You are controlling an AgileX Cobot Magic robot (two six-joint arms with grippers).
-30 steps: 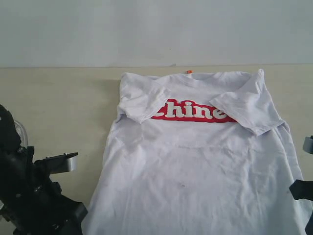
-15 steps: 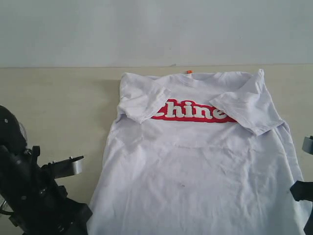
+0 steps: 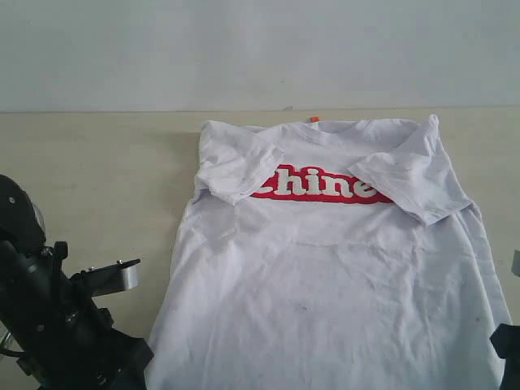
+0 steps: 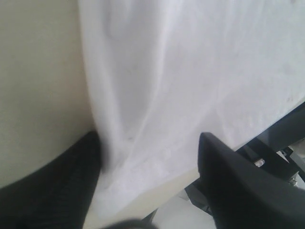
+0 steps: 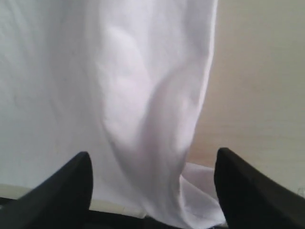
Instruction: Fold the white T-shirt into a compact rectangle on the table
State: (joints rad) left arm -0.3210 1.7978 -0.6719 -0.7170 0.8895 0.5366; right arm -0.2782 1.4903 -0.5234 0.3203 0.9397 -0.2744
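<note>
The white T-shirt [image 3: 325, 268] lies flat on the tabletop [image 3: 97, 162], front up. Both sleeves [image 3: 236, 166] are folded in by the red banner [image 3: 321, 185]. The left tool [image 4: 147, 143] is spread wide over the shirt's left side edge, holding nothing. The right tool [image 5: 152, 152] is spread wide over the right side edge, empty too.

My left arm [image 3: 57, 325] fills the lower left corner, black and angled inward; left pincer [image 4: 150, 143] has both jaws spread wide. My right arm [image 3: 508, 345] barely peeks in at lower right, right pincer [image 5: 152, 155] spread likewise.
</note>
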